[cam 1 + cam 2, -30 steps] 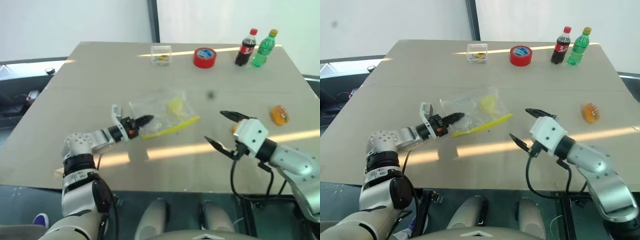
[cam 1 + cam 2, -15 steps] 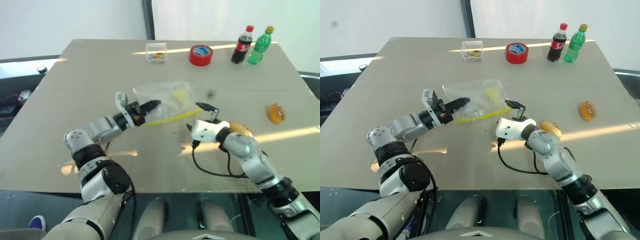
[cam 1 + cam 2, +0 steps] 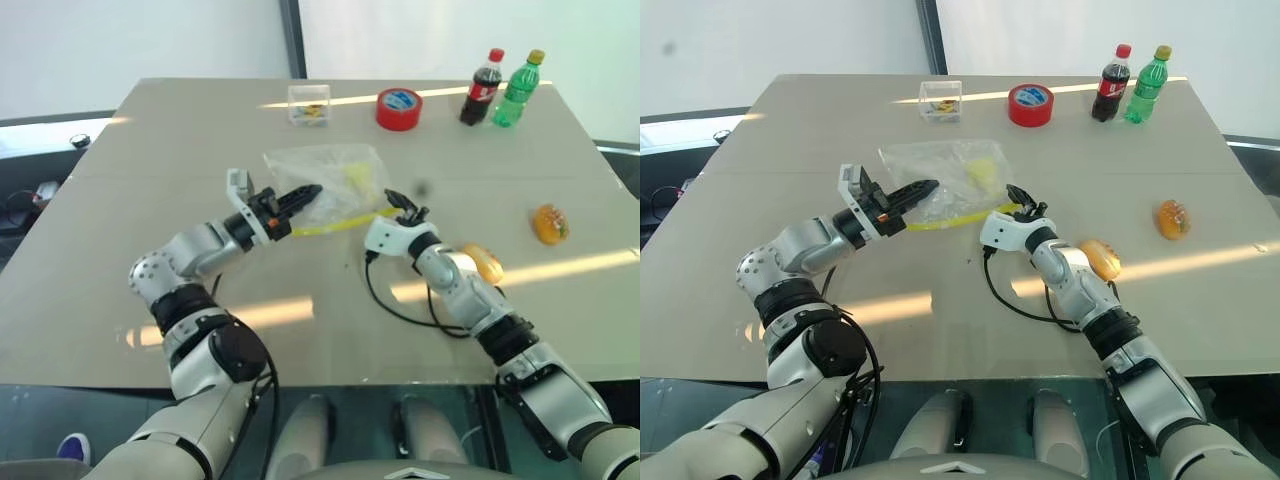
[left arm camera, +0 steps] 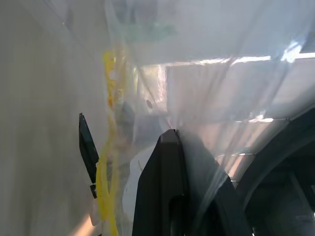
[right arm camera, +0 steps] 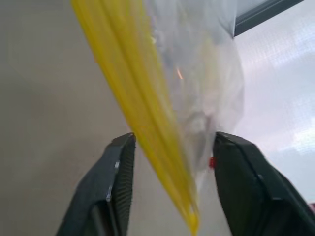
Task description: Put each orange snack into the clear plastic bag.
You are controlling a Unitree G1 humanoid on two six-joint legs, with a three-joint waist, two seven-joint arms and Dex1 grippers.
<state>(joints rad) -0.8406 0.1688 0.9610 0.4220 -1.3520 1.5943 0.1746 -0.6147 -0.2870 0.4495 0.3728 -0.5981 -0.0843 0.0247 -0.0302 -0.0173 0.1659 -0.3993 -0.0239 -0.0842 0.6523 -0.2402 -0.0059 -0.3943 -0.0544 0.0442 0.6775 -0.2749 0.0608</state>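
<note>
Bag (image 3: 335,178) edge in left fingers (image 3: 300,195); right fingers (image 5: 123,182) ajar astride yellow strip (image 5: 142,103).

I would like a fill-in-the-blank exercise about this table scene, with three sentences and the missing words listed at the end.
1. The left gripper is shut on the clear crinkly plastic bag, which has a ____ strip along one edge.
2. The round red tape roll lies beside the small clear rigid ____ at the table's far edge.
3. Of the glossy orange bun-like snacks, ____ lie outside the bag, on the table.

Missing words: yellow; box; two
</note>
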